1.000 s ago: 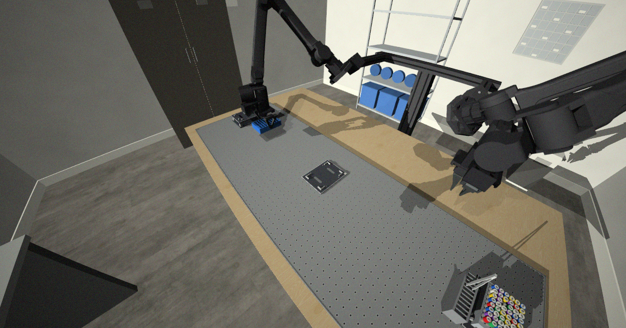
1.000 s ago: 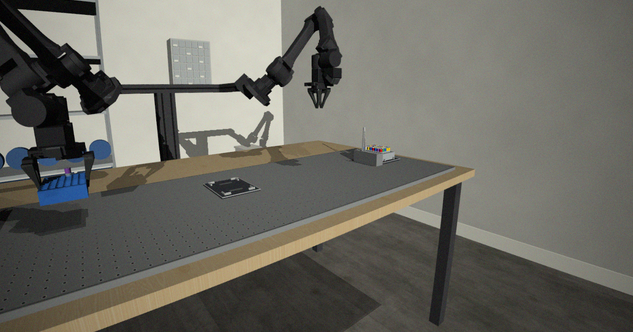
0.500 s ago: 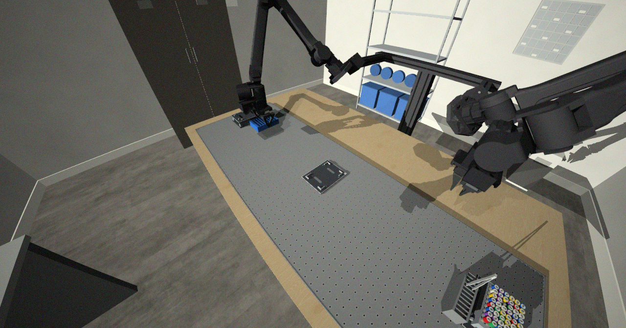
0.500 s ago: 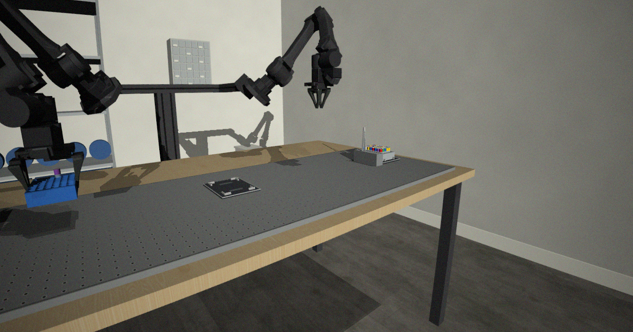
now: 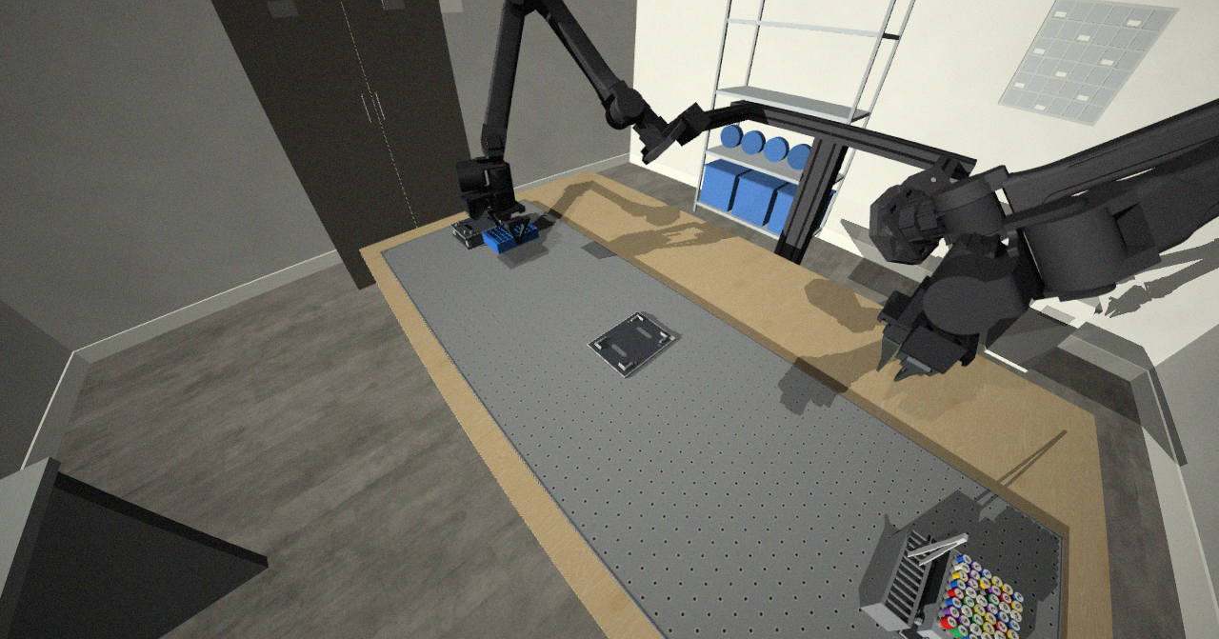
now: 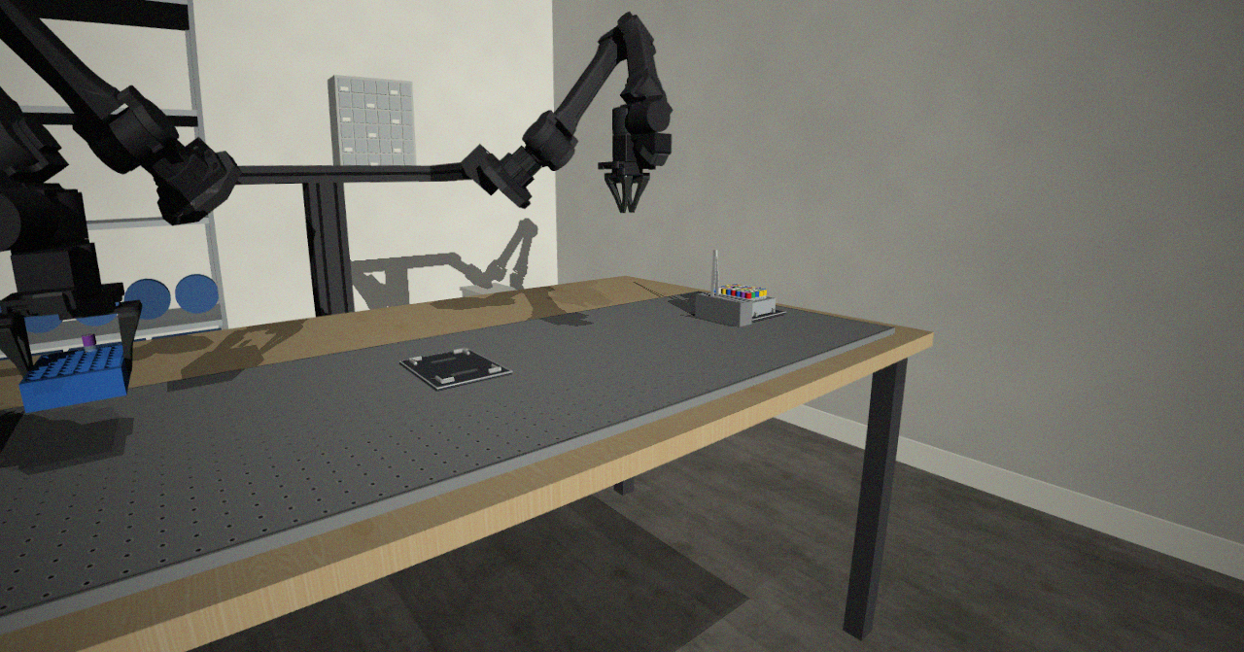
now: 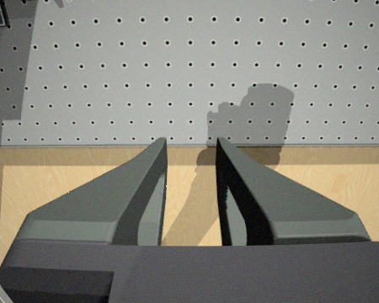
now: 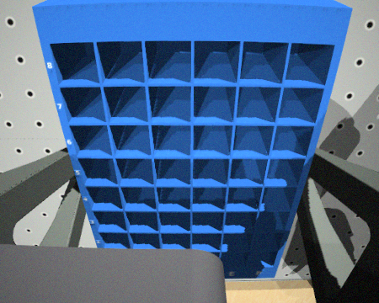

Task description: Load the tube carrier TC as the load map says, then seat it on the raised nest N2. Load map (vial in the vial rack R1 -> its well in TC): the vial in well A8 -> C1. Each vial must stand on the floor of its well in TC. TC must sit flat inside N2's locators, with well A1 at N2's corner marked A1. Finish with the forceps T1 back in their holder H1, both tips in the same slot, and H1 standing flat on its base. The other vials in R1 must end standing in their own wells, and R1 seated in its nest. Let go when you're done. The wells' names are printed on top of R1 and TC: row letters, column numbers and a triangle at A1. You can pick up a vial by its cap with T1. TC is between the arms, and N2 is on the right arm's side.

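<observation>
At the upper left of the top view, the right gripper is closed on 1 blue tube carrier, raised above the table; at the right, the left gripper is slightly open, holding nothing

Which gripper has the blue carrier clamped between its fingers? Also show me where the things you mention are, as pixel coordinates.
The right gripper (image 5: 513, 224) (image 6: 76, 371) (image 8: 191, 152): its fingers press the carrier (image 5: 499, 243) (image 6: 76, 389) (image 8: 194, 25) from both sides. The left gripper (image 5: 890, 372) (image 6: 627, 210) (image 7: 191, 150) stands partly open, with nothing between its fingers.
</observation>
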Controlling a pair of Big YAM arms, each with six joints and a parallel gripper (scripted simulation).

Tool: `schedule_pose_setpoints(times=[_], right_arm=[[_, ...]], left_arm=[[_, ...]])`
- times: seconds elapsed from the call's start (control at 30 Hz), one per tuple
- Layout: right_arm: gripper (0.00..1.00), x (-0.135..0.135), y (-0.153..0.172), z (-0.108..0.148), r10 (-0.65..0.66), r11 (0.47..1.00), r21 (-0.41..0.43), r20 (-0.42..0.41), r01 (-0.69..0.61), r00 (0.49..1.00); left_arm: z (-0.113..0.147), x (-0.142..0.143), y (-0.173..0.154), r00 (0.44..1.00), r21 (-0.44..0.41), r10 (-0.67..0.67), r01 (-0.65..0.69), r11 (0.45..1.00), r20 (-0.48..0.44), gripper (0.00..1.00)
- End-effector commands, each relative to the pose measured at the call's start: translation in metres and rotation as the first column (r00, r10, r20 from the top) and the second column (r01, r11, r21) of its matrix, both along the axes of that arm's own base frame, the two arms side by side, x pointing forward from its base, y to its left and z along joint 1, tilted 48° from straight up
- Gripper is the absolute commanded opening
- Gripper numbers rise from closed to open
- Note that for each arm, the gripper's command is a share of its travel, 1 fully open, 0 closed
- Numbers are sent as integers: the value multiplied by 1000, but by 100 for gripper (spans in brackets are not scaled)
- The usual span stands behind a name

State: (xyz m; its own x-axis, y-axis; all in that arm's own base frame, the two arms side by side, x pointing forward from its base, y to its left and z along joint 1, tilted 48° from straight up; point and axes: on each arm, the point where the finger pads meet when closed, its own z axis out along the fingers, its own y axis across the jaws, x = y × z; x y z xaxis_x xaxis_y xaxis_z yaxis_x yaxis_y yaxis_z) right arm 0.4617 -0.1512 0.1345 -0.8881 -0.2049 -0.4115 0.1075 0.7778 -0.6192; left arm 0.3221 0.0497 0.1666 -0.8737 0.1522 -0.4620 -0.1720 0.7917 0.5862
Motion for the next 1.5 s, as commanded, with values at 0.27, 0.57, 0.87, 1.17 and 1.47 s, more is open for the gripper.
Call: schedule_pose_setpoints(times=[0.27,0.57,0.87,1.17,1.47], right_arm=[[0,4,-13,34,15,1000,-14,26,-15,1000],[0,1,-28,41,4,1000,-15,27,-3,1000],[0,-1,-38,51,6,1000,-16,28,-6,1000],[0,-3,-49,59,4,1000,-17,28,-3,1000],[0,-5,-60,69,4,1000,-19,29,-3,1000]], left_arm=[[7,4,0,1000,-6,7,-7,1000,18,24],[7,4,0,1000,-6,7,-7,1000,18,24],[7,4,0,1000,-6,7,-7,1000,18,24],[7,4,0,1000,-6,7,-7,1000,18,24],[7,4,0,1000,-6,7,-7,1000,18,24]])
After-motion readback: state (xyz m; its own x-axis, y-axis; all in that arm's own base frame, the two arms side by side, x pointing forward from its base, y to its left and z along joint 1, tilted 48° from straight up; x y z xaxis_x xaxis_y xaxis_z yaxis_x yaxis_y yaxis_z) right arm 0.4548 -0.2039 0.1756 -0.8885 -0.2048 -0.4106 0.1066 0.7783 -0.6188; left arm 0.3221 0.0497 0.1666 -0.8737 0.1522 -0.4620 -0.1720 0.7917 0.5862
